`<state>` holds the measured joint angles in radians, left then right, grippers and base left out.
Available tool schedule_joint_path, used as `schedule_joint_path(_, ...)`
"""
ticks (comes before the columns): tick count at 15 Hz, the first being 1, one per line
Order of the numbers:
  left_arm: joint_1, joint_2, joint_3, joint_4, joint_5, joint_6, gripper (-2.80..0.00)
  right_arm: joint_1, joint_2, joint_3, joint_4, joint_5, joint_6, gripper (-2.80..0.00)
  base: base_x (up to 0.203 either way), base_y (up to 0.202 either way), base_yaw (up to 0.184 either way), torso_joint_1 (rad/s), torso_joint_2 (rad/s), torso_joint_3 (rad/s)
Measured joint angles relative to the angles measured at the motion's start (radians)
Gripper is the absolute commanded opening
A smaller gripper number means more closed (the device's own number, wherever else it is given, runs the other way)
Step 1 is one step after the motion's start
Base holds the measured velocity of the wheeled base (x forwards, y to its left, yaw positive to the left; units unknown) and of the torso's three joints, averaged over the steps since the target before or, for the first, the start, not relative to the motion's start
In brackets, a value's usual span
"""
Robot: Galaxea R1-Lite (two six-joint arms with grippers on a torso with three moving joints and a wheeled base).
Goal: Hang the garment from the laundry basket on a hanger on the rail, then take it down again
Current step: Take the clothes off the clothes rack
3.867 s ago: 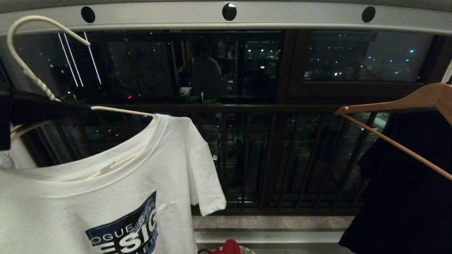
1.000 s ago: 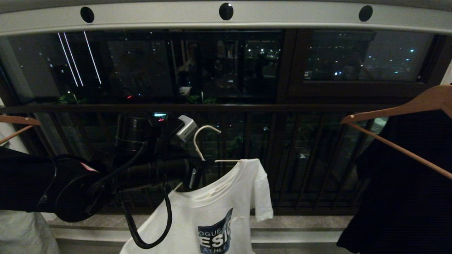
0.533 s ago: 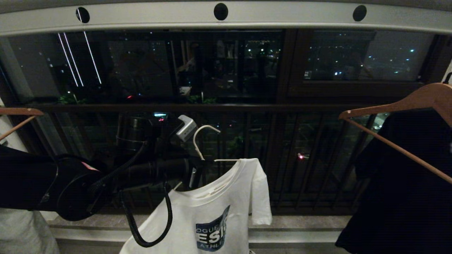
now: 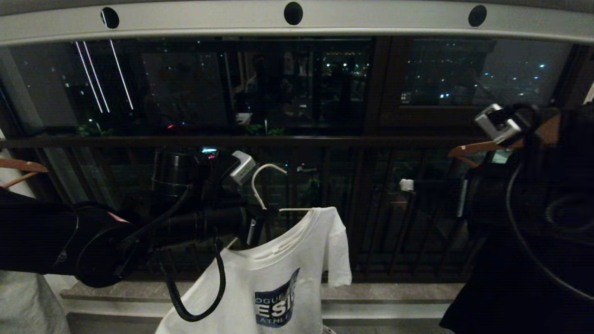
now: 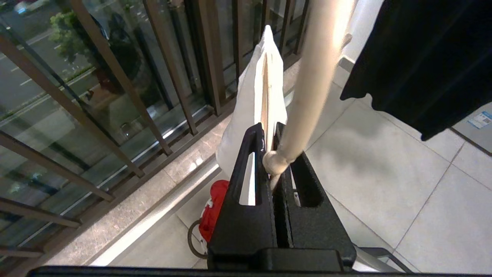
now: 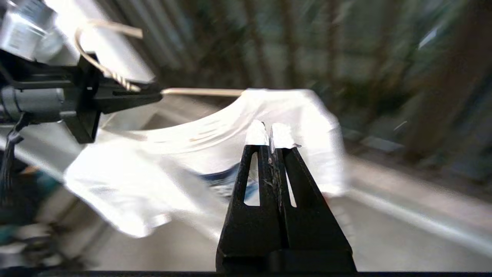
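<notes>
The garment (image 4: pixel 274 287), a white T-shirt with a dark blue chest graphic, hangs on the thin white wire hanger (image 4: pixel 260 185) well below the rail (image 4: pixel 371 21). My left gripper (image 4: pixel 253 222) is shut on the hanger's twisted neck. In the left wrist view the left gripper (image 5: pixel 269 129) clamps the hanger (image 5: pixel 315 77), with the garment (image 5: pixel 250 96) beyond it. My right gripper (image 4: pixel 407 185) is shut and empty, to the right of the garment. In the right wrist view the right gripper (image 6: pixel 270 132) points at the garment (image 6: pixel 184 154). The laundry basket (image 5: pixel 191 240) is mostly hidden behind the garment in the head view.
A brown wooden hanger (image 4: pixel 468 149) with a large black garment (image 4: pixel 487 287) hangs at the right, partly behind my right arm. Another wooden hanger's tip (image 4: pixel 18 167) shows at far left. The dark balcony railing (image 4: pixel 325 141) runs behind. A red cloth (image 5: pixel 215 207) lies in the basket.
My right arm has swung up into the head view on the right, covering the wooden hanger. The left gripper, earlier up by the rail, now holds the hanger and shirt steady lower down.
</notes>
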<state>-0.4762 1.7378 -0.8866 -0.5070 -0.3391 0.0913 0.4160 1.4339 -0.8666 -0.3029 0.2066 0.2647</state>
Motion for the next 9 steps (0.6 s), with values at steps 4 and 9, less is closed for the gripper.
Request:
schedule_joint_path(4, -0.005, -0.019, -0.001, -0.001, -0.004, -0.006, -2.80, 0.028, 0.182, -0.033, -0.132, 0.022, 0.024, -2.80, 0.000, 0.000, 0.000, 0.000, 0.00, 0.000)
schedule_joint_path(9, -0.006, -0.029, -0.014, 0.000, -0.001, -0.051, -2.80, 0.075, 0.317, -0.086, -0.140, 0.013, 0.031, -2.80, 0.000, 0.000, 0.000, 0.000, 0.00, 0.000)
